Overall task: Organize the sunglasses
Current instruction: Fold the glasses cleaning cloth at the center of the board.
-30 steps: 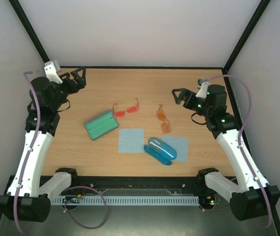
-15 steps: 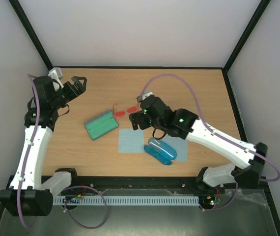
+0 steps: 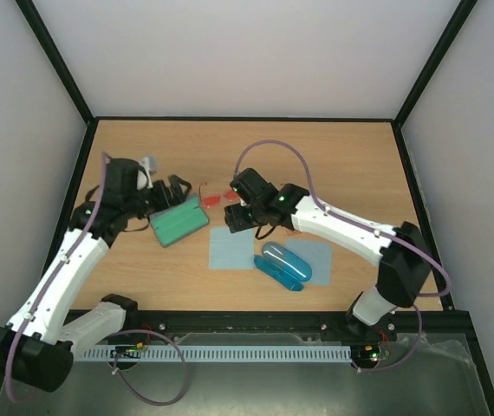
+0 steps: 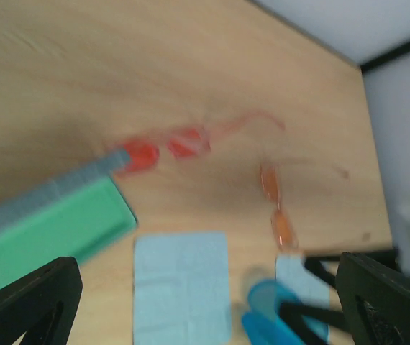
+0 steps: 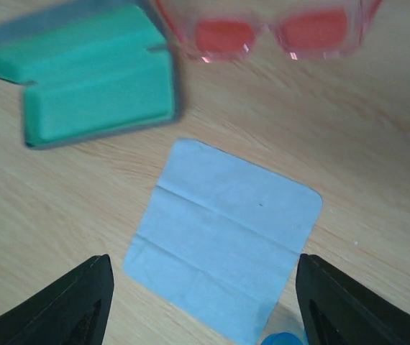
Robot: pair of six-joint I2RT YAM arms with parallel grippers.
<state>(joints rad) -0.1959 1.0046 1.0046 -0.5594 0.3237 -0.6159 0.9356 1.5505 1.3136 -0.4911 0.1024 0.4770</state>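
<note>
Right wrist view: red-pink sunglasses (image 5: 270, 32) flat on counter (image 5: 377, 144), just beside green case (image 5: 97, 86) end. Thin translucent pink frame, two squarish red lenses. Orange sunglasses (image 4: 277, 208), in left wrist view only, farther from green case, same side, blurred. Right gripper (image 5: 201, 302) spread wide, empty, over pale blue cloth (image 5: 223, 230) beside green case. Left gripper (image 4: 205, 302) fully spread, empty, near green case.

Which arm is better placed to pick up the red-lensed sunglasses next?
Probably right: the right fingers face the red-lensed sunglasses close ahead, while the left fingers hover at the green case.
</note>
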